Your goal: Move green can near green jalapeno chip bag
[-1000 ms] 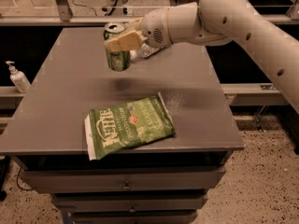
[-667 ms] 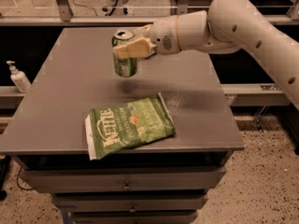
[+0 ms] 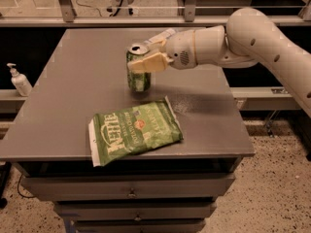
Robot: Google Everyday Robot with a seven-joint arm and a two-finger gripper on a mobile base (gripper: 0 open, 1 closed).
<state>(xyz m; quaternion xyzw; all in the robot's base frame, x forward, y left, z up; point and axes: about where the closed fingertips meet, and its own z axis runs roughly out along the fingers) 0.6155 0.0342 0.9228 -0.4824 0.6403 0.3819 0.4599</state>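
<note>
One gripper (image 3: 142, 55) pinches the upright green can (image 3: 138, 80) (silver top showing) just behind the green jalapeno chip bag (image 3: 137, 132).

I can read only one word: "Kettle", in large white letters on the green jalapeno chip bag (image 3: 136, 132), which lies at the near side of the table (image 3: 82, 81). The green can (image 3: 138, 77) carries pale markings, but I cannot read them. The gripper (image 3: 147, 52) grips this can, just beyond the bag.
</note>
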